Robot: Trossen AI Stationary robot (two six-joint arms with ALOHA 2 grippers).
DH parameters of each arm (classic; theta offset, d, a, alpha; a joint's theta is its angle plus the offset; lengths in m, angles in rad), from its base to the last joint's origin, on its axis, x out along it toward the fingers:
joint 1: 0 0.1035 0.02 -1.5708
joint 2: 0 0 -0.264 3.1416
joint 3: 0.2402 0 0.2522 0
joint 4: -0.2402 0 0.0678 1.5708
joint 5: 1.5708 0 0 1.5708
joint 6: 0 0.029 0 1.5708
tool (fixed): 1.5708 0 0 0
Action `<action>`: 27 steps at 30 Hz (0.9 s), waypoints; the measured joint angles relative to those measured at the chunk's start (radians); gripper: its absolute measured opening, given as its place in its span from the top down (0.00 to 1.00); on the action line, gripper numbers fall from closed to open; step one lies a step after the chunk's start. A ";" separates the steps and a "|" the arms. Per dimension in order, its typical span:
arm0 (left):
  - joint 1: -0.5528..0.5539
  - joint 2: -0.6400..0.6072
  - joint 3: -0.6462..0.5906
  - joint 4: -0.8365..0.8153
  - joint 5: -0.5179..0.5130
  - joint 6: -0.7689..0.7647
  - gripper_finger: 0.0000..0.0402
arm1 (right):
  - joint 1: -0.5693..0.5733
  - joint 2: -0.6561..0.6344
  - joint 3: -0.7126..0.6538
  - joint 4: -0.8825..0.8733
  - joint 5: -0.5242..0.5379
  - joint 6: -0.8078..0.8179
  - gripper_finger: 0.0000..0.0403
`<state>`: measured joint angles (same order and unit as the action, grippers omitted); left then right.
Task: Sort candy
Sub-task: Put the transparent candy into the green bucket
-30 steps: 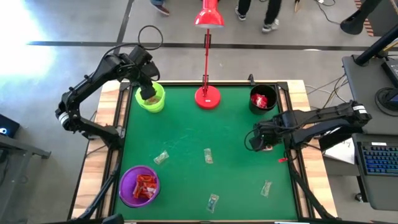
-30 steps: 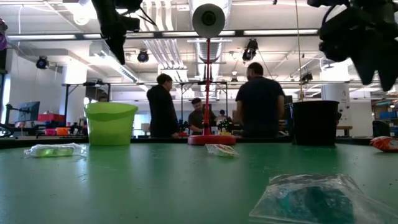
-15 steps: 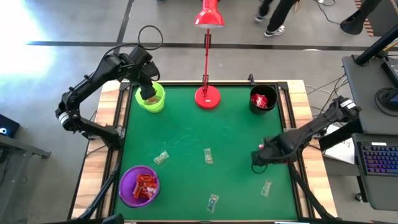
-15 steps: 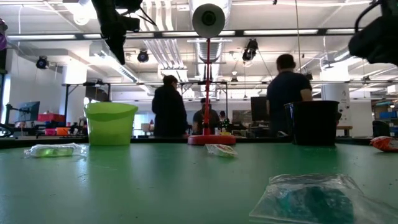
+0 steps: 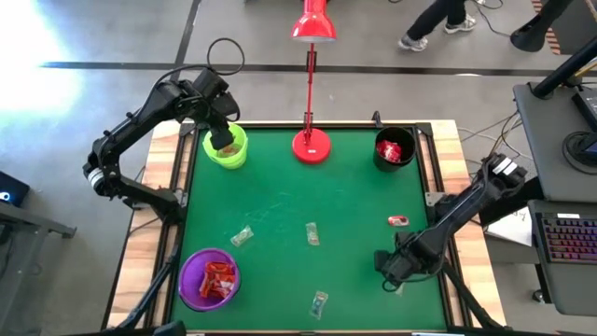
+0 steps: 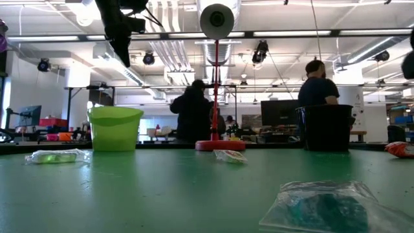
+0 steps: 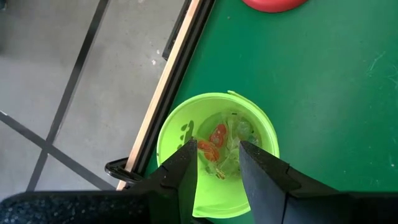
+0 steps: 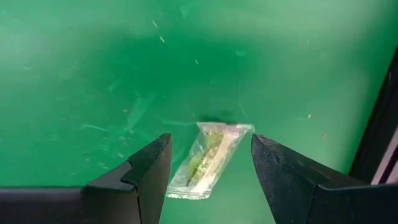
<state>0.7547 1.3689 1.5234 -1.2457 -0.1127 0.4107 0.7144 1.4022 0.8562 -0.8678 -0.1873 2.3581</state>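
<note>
Candy lies scattered on the green table: clear greenish pieces [image 5: 242,236], [image 5: 312,233], [image 5: 319,301] and a red one [image 5: 398,221]. My right gripper [image 5: 396,266] hangs open near the table's near right corner. Its fingers stand on either side of a clear greenish candy [image 8: 208,162] lying flat below, apart from it. My left gripper [image 7: 217,163] is open above the lime-green cup [image 5: 225,147] at the far left corner. Inside that cup are greenish and orange candies [image 7: 217,142].
A purple cup [image 5: 209,277] with red candy stands near the near left corner, and a black cup [image 5: 395,149] with red candy at the far right. The red lamp's base [image 5: 311,145] sits at the far edge. People stand in the room beyond the table [image 6: 194,113].
My right gripper has swung from beside the red candy toward the table's near edge and now hangs over the greenish candy by the near right corner. The red candy has stayed where it lay. People in the room behind have walked along.
</note>
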 joint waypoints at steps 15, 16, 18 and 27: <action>0.000 0.000 0.000 0.000 0.000 -0.007 0.75 | 0.047 0.155 0.002 0.095 -0.058 -0.016 0.48; 0.000 0.000 0.000 0.000 0.000 -0.008 0.75 | 0.047 0.161 0.004 0.095 -0.058 -0.025 0.49; 0.000 0.000 0.000 0.000 0.000 -0.008 0.75 | 0.046 0.172 0.005 0.095 -0.056 -0.045 0.52; 0.000 0.000 0.000 0.000 0.000 -0.027 0.75 | 0.046 0.174 0.003 0.103 -0.041 -0.066 0.82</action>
<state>0.7546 1.3685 1.5234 -1.2457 -0.1123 0.3841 0.7609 1.5764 0.8593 -0.7646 -0.2283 2.2922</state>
